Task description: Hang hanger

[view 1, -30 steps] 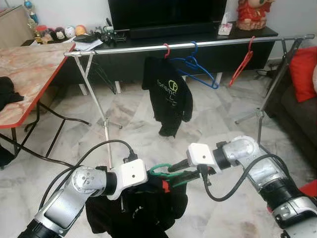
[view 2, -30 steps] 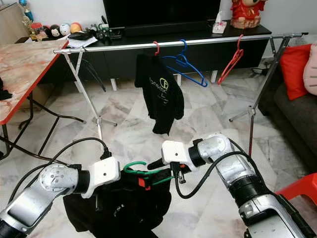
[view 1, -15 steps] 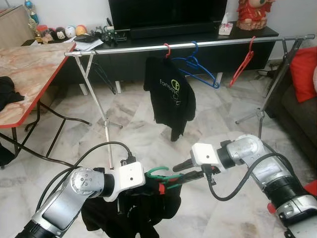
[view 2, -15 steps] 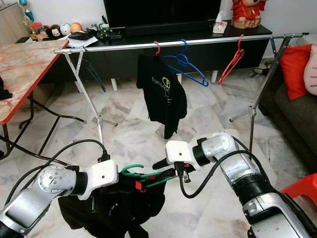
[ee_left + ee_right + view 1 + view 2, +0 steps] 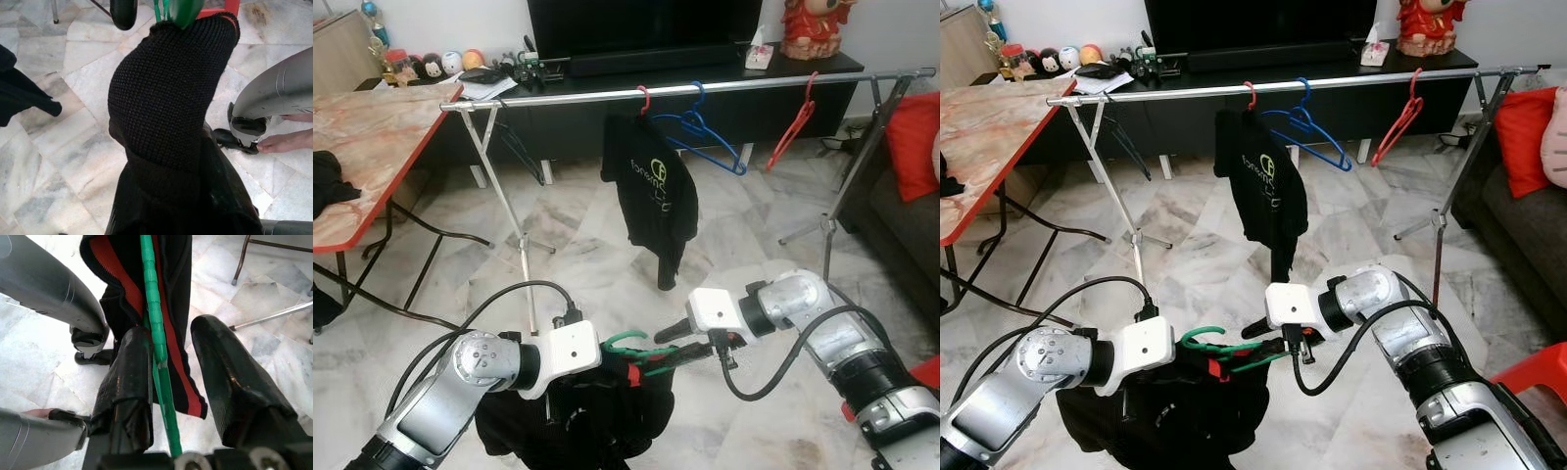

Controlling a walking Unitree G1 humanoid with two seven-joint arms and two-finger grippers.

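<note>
Marble floor (image 5: 587, 245) lies under you; nearest, one green hanger (image 5: 1203, 339) carrying a black garment (image 5: 573, 426) is clamped in your left gripper (image 5: 1203, 358), while your right gripper (image 5: 168, 362) has its fingers parted around the hanger's green wire without closing. Beyond, one rail (image 5: 705, 88) holds four hangers: bare dark, red with a black shirt (image 5: 653, 191), bare blue (image 5: 705, 132), bare red (image 5: 793, 122).

A home living room.
A television (image 5: 646, 24) on a low black TV stand (image 5: 705, 98), a sofa (image 5: 901, 215) with a red cushion (image 5: 913, 142), marble floor (image 5: 578, 255), clothes rack (image 5: 685, 88).
</note>
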